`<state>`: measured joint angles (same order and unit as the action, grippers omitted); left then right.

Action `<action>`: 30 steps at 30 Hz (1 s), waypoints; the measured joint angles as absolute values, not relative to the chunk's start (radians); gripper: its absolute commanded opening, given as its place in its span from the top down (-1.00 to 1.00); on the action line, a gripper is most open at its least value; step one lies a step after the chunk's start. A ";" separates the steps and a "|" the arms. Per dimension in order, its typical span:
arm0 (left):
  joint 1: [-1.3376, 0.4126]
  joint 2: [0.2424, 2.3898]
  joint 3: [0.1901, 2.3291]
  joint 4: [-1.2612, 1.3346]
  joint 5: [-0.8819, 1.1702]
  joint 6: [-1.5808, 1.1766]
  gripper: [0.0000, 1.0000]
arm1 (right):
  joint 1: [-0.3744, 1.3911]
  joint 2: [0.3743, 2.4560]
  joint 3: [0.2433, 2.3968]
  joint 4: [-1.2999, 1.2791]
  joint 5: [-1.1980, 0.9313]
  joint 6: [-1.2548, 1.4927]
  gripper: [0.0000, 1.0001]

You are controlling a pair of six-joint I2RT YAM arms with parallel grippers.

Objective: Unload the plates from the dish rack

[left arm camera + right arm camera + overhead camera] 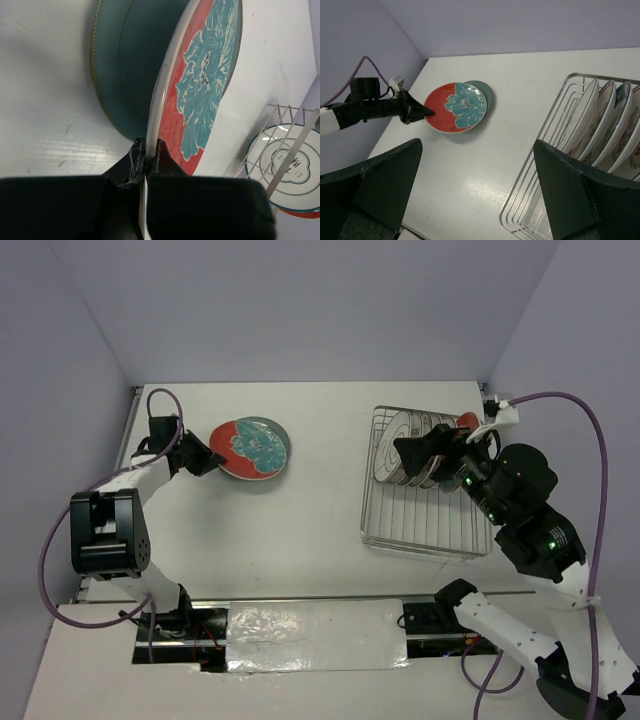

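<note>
My left gripper [205, 458] [150, 150] is shut on the left rim of a red plate with a teal flower [250, 447] [205, 85] [455, 107]. This plate lies tilted over a plain teal plate [125, 65] [489, 92] at the table's back left. The wire dish rack [420, 530] [530, 160] [290, 150] stands at the right. Several white plates [405, 445] [592, 120] stand upright in its far half. My right gripper [415, 462] [477, 145] hovers open and empty high above the rack.
A purple wall rises behind the table and on the left. A foil-covered strip [315, 635] lies along the near edge between the arm bases. Cables [590, 440] loop off both arms.
</note>
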<state>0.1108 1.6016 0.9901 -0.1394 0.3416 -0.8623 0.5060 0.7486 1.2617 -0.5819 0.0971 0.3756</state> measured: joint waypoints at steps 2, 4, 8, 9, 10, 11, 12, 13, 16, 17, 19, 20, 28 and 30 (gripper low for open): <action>0.111 1.627 0.998 -0.106 0.351 -0.877 0.80 | 0.506 0.736 1.260 -0.595 0.095 0.370 -1.00; 0.111 1.656 1.007 -0.074 0.357 -0.896 0.68 | 0.506 0.725 1.254 -0.601 0.093 0.366 -1.00; 0.113 1.711 1.008 -0.003 0.391 -0.940 0.45 | 0.506 0.694 1.251 -0.616 0.090 0.355 -1.00; 0.114 1.722 1.008 0.011 0.396 -0.948 0.40 | 0.506 0.690 1.251 -0.618 0.090 0.352 -1.00; 0.115 1.736 1.008 0.025 0.400 -0.955 0.28 | 0.506 0.688 1.251 -0.621 0.090 0.348 -1.00; 0.116 1.750 1.008 0.030 0.402 -0.958 0.17 | 0.506 0.687 1.251 -0.624 0.090 0.345 -1.00; 0.116 1.763 1.010 0.032 0.406 -0.967 0.07 | 0.506 0.687 1.251 -0.628 0.091 0.340 -1.00; 0.115 1.776 1.011 0.028 0.406 -0.971 -0.21 | 0.506 0.688 1.251 -0.636 0.093 0.337 -1.00; 0.115 1.798 1.034 -0.010 0.407 -0.970 -0.51 | 0.506 0.698 1.258 -0.668 0.105 0.323 -1.00; 0.113 1.798 1.052 -0.030 0.397 -0.966 -0.55 | 0.506 0.709 1.265 -0.683 0.111 0.321 -1.00; 0.109 1.799 1.089 -0.067 0.379 -0.951 -0.73 | 0.506 0.737 1.283 -0.711 0.122 0.317 -1.00; 0.106 1.800 1.107 -0.087 0.367 -0.944 -0.79 | 0.506 0.756 1.291 -0.725 0.126 0.315 -1.00; 0.081 1.807 1.169 -0.266 0.249 -0.895 -0.99 | 0.452 0.929 1.332 -0.849 0.262 0.292 -1.00; 0.078 1.807 1.183 -0.311 0.227 -0.887 -0.99 | 0.370 0.972 1.332 -0.862 0.281 0.285 -1.00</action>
